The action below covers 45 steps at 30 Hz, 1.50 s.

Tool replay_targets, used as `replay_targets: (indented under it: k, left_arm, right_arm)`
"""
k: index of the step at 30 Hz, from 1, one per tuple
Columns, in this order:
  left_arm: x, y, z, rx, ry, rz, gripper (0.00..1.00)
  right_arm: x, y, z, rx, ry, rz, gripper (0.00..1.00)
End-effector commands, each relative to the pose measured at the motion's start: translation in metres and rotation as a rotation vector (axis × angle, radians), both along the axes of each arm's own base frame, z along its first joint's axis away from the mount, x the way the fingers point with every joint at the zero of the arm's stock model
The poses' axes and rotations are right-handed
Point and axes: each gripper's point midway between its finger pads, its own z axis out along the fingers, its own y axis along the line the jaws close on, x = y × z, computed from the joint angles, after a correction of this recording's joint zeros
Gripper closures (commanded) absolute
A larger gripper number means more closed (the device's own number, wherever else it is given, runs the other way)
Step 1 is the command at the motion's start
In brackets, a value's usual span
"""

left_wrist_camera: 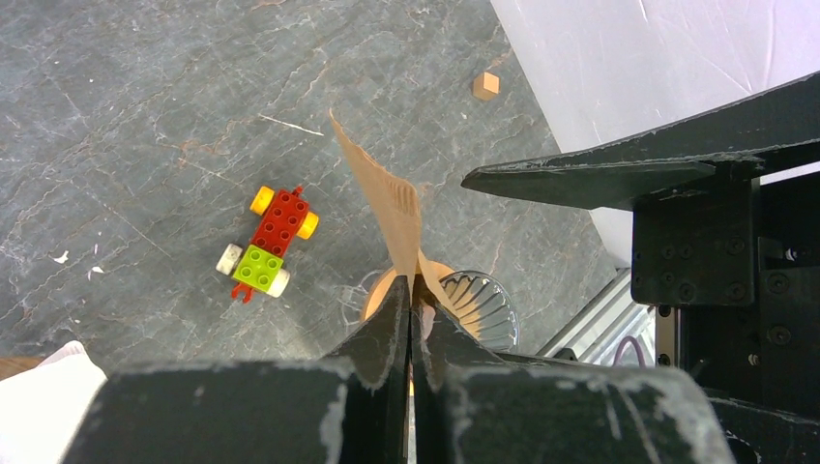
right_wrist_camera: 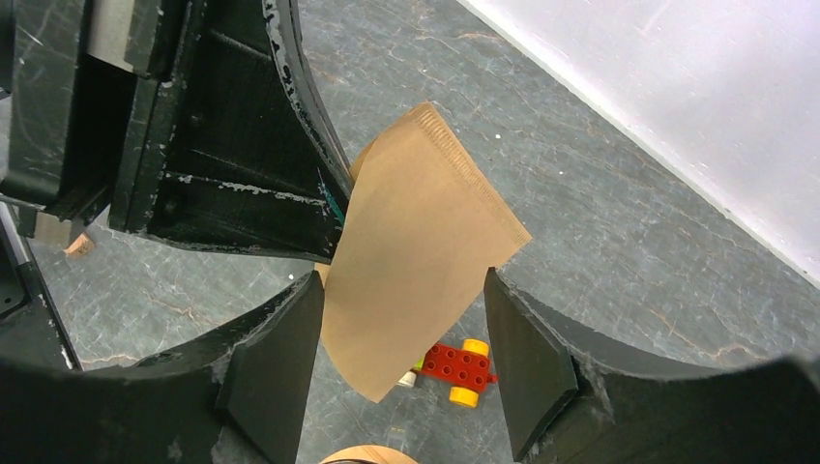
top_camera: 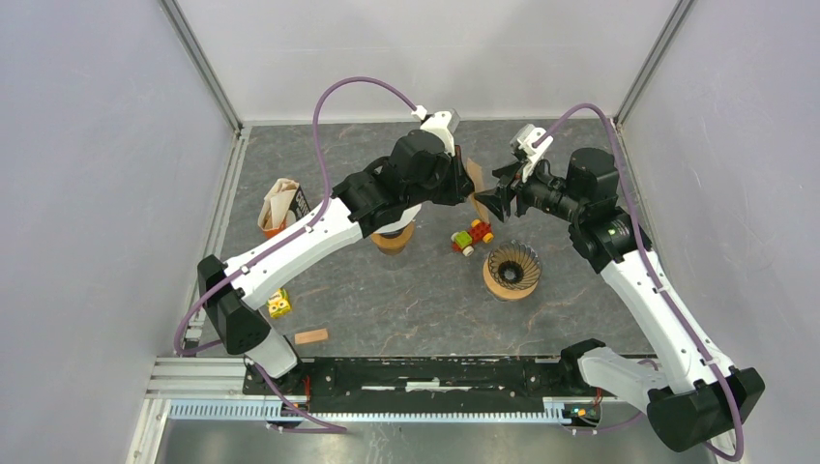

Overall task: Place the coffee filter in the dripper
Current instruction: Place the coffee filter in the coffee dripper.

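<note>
My left gripper (top_camera: 464, 186) is shut on a brown paper coffee filter (top_camera: 476, 179) and holds it in the air at the middle back of the table. In the left wrist view the closed gripper (left_wrist_camera: 414, 290) pinches the filter (left_wrist_camera: 387, 198) by one edge. My right gripper (top_camera: 491, 201) is open, facing the filter. In the right wrist view its gripper (right_wrist_camera: 401, 358) has one finger on each side of the filter's (right_wrist_camera: 425, 242) lower part, not closed on it. The ribbed dripper (top_camera: 512, 270) on its wooden ring stands on the table below, and shows in the left wrist view (left_wrist_camera: 479, 307).
A red and green toy car (top_camera: 472, 236) lies just left of the dripper. A second wooden-based object (top_camera: 392, 238) sits under my left arm. A holder with paper filters (top_camera: 280, 205) stands at the left. A yellow block (top_camera: 279, 304) and a wooden block (top_camera: 311, 336) lie near the front left.
</note>
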Motion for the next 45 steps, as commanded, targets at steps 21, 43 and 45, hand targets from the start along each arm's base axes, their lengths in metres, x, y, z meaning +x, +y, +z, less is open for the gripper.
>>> replay_targets:
  k: [21, 43, 45]
  left_arm:
    - [-0.011, -0.009, 0.028, -0.112, -0.028, -0.055, 0.98]
    - [0.008, -0.006, 0.003, 0.031, -0.093, -0.008, 0.98]
    - [0.009, -0.009, 0.004, 0.035, -0.091, -0.012, 0.98]
  right_arm:
    - [0.011, -0.016, 0.004, -0.031, -0.059, -0.101, 0.59]
    - [0.028, -0.049, 0.005, -0.093, -0.079, -0.304, 1.0]
    - [0.026, -0.046, 0.002, -0.091, -0.076, -0.282, 1.0]
